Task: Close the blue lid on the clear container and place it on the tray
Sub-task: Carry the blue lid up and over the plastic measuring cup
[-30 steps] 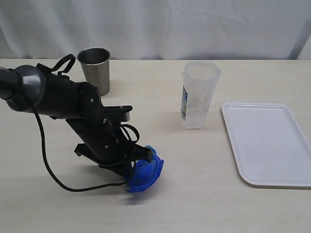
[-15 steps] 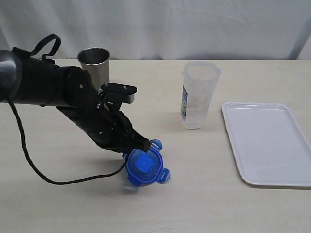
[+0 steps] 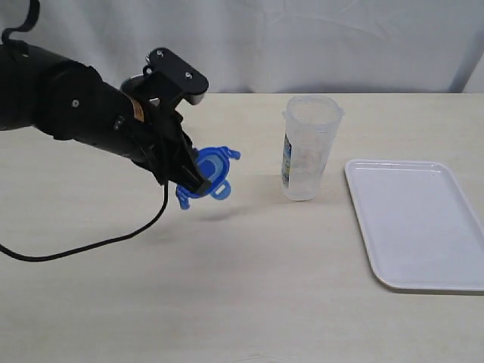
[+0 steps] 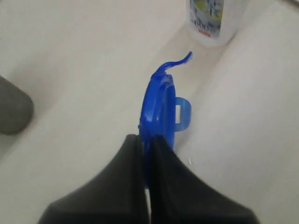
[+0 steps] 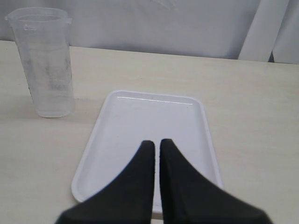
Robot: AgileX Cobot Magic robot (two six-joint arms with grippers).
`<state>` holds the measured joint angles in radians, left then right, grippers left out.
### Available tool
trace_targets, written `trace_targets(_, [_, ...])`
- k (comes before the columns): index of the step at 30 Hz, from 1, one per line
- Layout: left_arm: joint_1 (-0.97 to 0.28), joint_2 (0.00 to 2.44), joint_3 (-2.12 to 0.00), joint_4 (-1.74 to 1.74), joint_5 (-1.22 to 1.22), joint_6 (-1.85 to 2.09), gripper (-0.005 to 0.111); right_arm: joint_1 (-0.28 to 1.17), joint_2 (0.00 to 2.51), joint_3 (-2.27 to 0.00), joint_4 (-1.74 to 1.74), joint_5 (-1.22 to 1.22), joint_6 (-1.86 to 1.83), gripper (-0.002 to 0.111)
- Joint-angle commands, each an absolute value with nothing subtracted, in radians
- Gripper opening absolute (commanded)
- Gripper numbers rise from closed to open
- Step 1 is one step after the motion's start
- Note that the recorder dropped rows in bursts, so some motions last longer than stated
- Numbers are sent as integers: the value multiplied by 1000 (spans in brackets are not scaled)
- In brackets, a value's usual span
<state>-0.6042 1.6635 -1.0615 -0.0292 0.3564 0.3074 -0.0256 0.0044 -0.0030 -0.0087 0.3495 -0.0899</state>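
STEP: carry lid to container | left gripper point(image 4: 145, 140) pinches blue lid point(image 3: 206, 172) by its edge; lid airborne, tilted, near upright clear container point(image 3: 306, 147) | right gripper point(image 5: 157, 142) pressed together, empty | NEXT: likely level lid, align over open rim, seat.

blue lid point(image 4: 159, 107): near edge hidden between the left gripper point(image 4: 145, 138) fingertips
clear container point(image 4: 217, 21): beyond the left gripper, only base in frame; label point(image 4: 207, 13) blurred
tray point(image 5: 154, 116): near rim hidden behind the right gripper point(image 5: 157, 142)
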Motion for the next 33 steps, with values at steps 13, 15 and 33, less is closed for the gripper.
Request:
trace_targets(13, [-606,1592,-1200,189,-10,311,0,-32,0,0,-15,346,-89,4])
trace_targets(15, [-606,1617,-1256,190,-10,315,0,-32,0,0,-15,346,-89,4])
trace_targets(33, [-606,2015,-1729,690,196,310,0,-32,0,0,-15,346,-89,4])
